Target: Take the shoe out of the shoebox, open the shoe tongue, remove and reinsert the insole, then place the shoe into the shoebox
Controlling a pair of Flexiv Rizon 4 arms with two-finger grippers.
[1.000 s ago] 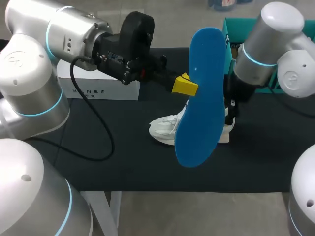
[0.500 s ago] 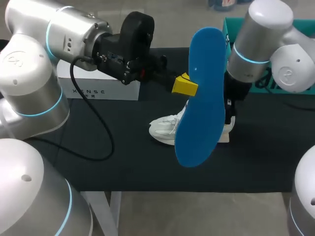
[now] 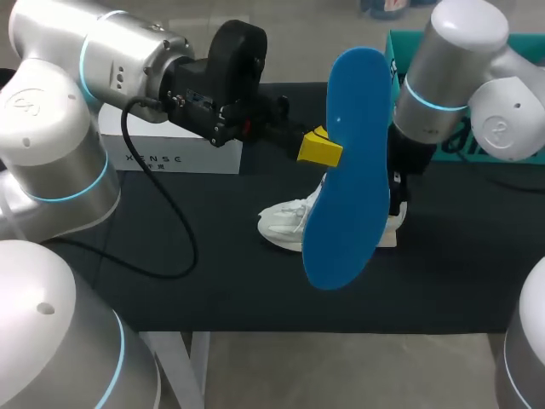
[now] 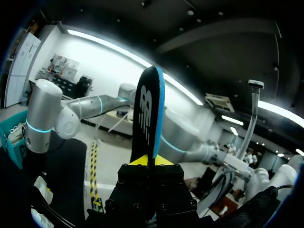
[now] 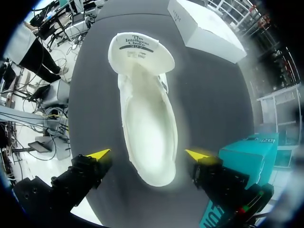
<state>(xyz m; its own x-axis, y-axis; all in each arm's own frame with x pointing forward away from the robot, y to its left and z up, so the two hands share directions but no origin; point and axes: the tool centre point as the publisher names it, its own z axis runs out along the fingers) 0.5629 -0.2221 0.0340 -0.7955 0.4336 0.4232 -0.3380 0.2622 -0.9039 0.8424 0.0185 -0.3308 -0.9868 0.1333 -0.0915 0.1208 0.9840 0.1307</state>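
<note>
My left gripper [image 3: 319,148] is shut on the blue insole [image 3: 347,166] and holds it raised above the table, in front of the shoe. In the left wrist view the insole [image 4: 148,114] stands edge-on between the yellow tips [image 4: 151,160]. The white shoe [image 3: 285,223] lies on the black table, mostly hidden behind the insole. In the right wrist view the shoe [image 5: 147,126] is seen from above, its tongue folded forward and its inside bare. My right gripper [image 5: 148,155] hangs open over the shoe's heel, one finger to each side, not touching. The teal shoebox [image 3: 426,77] stands at the back right.
A white box [image 3: 170,152] lies on the table at the back left, under my left arm. The teal shoebox [image 5: 247,156] shows beside my right gripper. A black cable [image 3: 162,213] loops over the table from my left arm.
My right arm has shifted slightly left and back over the shoe's heel. The left arm and the insole have kept still.
</note>
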